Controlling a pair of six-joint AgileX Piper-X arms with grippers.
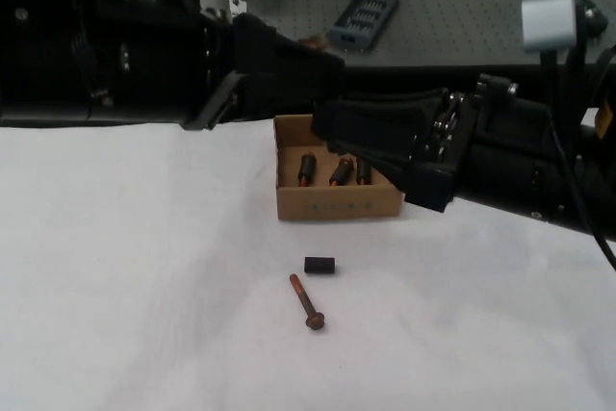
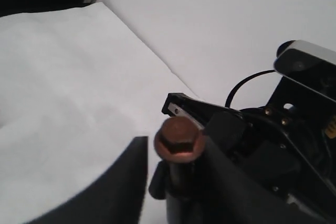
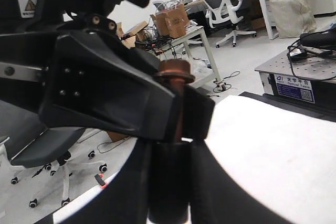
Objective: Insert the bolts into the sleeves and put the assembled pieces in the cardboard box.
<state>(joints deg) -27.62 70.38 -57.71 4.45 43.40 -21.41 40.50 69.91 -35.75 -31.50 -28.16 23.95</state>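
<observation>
Jaws of left gripper [image 2: 176, 148] clamped on bolt [image 2: 178, 139], those of right gripper [image 3: 170, 156] clamped on sleeve [image 3: 168, 182]; shank meets sleeve top, held over cardboard box [image 1: 337, 204]. Three assembled pieces [image 1: 341, 172] lie inside. Loose sleeve [image 1: 320, 265] and loose bolt [image 1: 307, 301] remain on white cloth [image 1: 144, 286]; judged roughly three-fifths done.

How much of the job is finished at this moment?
Done: three assembled pieces lie in the cardboard box. In hand: the left gripper holds a bolt at the sleeve in the right gripper. Left: joining and boxing this pair, then the loose bolt and loose sleeve.
</observation>
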